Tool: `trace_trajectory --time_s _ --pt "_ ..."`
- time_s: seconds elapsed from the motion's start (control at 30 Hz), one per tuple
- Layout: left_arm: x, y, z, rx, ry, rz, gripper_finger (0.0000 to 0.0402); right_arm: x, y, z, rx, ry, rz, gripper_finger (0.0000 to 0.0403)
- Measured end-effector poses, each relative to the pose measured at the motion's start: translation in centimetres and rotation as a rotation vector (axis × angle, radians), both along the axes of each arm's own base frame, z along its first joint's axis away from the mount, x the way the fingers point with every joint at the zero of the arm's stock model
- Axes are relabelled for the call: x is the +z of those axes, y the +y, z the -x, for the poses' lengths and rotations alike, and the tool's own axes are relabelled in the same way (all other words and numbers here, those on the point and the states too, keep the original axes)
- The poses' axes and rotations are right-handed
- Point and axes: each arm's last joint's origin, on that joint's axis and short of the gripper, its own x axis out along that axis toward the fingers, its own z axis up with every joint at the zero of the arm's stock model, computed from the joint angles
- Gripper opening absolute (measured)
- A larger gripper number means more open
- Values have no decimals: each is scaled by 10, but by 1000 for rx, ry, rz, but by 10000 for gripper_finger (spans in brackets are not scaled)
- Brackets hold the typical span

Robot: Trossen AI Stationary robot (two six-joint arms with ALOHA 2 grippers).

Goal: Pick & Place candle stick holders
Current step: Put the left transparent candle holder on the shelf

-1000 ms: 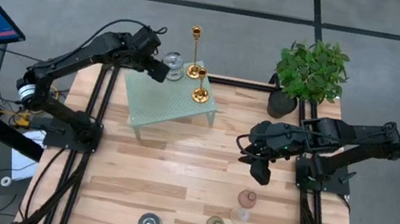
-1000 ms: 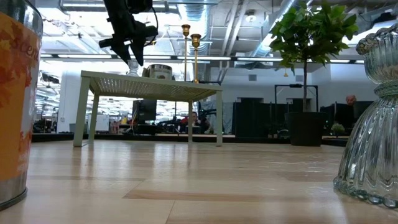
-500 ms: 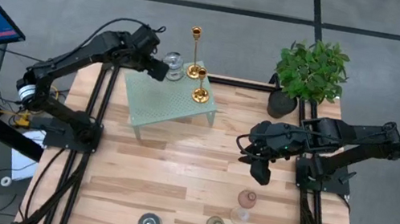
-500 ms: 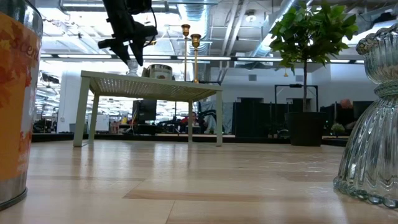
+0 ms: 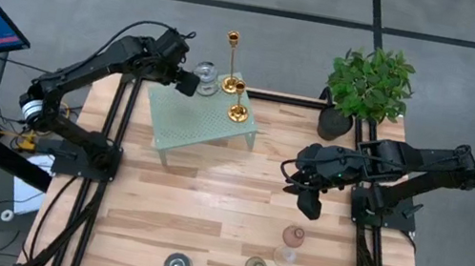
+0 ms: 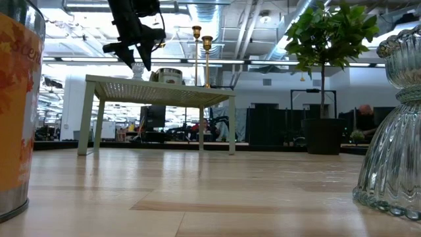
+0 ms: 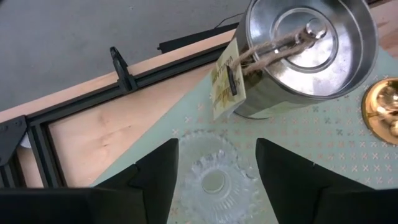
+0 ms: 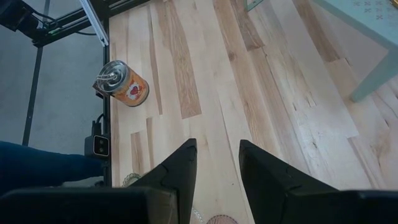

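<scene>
Barely anything moved: left gripper drifted slightly, fingers spread wide above clear glass holder on mint rack, gripping nothing. Rack carries metal cup and two gold candlesticks. Four holders remain off-rack near right gripper, part-open, empty.

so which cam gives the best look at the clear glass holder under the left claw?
Left wrist view: the clear glass holder sits on the green rack between the open left claw fingers. High view shows a speck by the claw; low view shows it small; right wrist view misses it.
</scene>
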Motion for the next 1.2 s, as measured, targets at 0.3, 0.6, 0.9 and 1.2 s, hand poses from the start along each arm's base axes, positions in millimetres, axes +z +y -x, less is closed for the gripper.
trace_trajectory --time_s 0.3,0.6,0.9,1.2 --pt "1 1 0 2 20 -35 218 0 0 0 1 0 2 111" --pt "6 3 -1 -65 37 -126 204 0 0 0 1 0 1 111" --pt "42 -19 23 -118 -100 -274 213 0 0 0 0 0 0 111" --pt "48 -76 69 -267 -162 37 19 0 -1 0 -1 0 3 111"
